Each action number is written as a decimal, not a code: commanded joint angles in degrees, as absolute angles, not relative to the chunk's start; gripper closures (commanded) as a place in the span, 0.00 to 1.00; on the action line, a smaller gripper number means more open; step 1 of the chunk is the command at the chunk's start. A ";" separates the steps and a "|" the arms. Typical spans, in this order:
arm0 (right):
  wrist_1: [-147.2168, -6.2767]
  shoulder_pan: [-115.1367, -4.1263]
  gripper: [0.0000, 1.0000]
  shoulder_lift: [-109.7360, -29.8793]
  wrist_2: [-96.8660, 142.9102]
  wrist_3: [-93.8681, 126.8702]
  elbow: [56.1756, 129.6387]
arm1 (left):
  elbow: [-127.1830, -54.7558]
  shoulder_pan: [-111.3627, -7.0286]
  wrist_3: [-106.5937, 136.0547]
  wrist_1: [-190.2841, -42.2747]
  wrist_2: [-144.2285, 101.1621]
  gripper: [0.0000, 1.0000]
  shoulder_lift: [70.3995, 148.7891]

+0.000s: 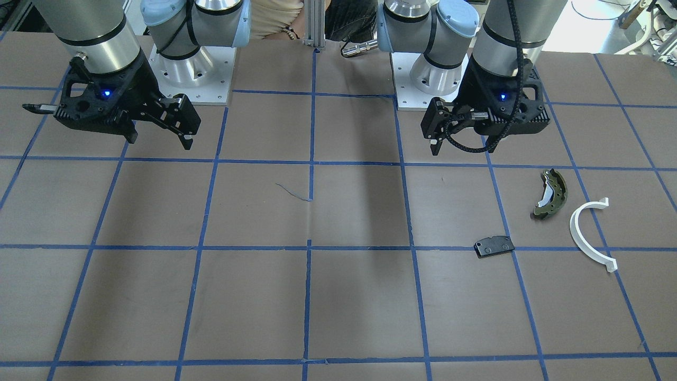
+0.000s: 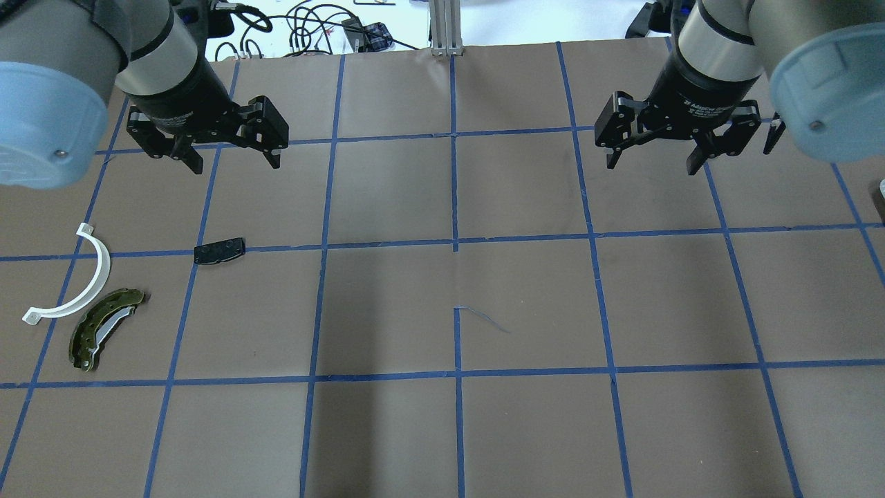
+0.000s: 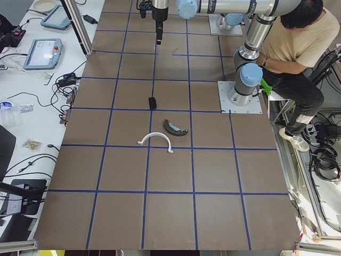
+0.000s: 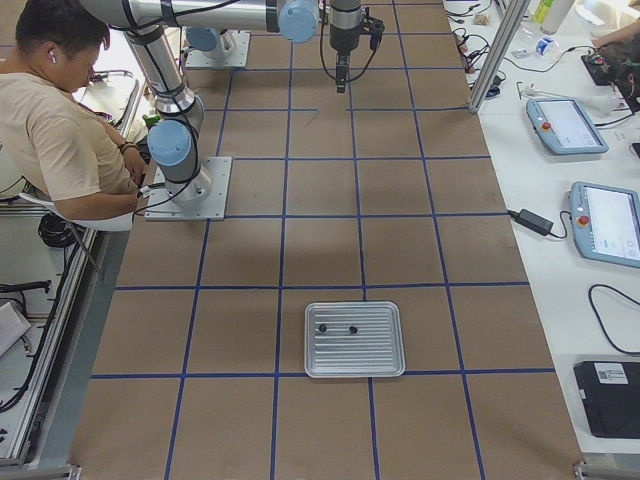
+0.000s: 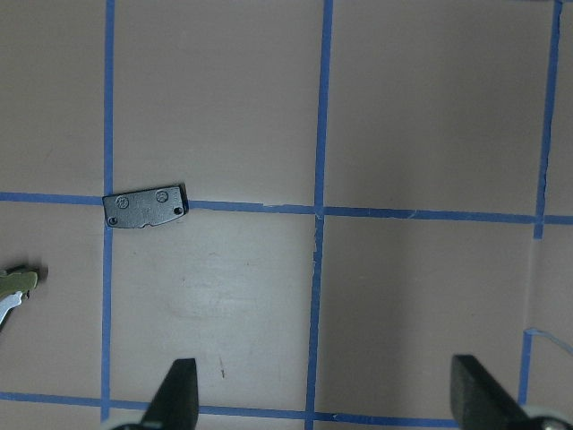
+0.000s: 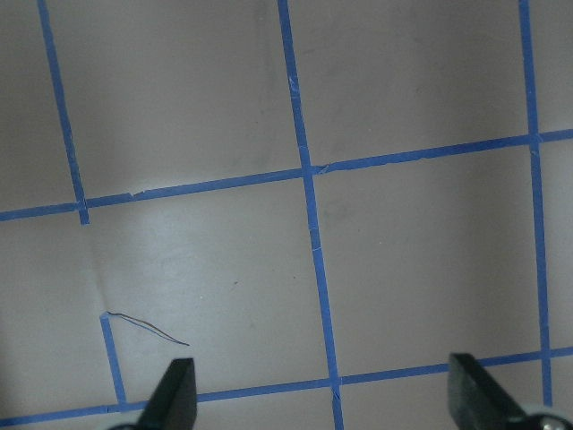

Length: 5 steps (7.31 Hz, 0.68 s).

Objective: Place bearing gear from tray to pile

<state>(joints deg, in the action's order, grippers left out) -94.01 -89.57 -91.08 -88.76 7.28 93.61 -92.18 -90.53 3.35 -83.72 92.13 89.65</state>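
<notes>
Tray (image 4: 356, 356) of ribbed metal, rectangular

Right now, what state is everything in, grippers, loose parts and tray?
Left gripper: open, empty.
Right gripper: open, empty.
Olive-green curved brake shoe: lying loose, untouched.
White half-ring arc: lying beside it, not touching.
Small flat black plate: flat, across a blue tape line.
Ribbed metal tray: holds two small dark parts.
</notes>
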 commanded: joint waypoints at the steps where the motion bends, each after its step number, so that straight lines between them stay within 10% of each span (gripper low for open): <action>1: -93.87 -89.56 0.00 -91.14 -89.29 7.29 93.69 | -92.11 -90.53 2.90 -83.76 92.37 0.00 89.47; 5: -93.87 -88.34 0.00 -90.88 -89.56 7.21 93.78 | -92.37 -90.53 2.81 -83.76 92.11 0.00 89.30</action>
<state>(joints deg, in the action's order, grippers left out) -93.87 -89.07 -90.97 -89.39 7.28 93.72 -92.30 -90.53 2.83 -83.76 92.31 89.33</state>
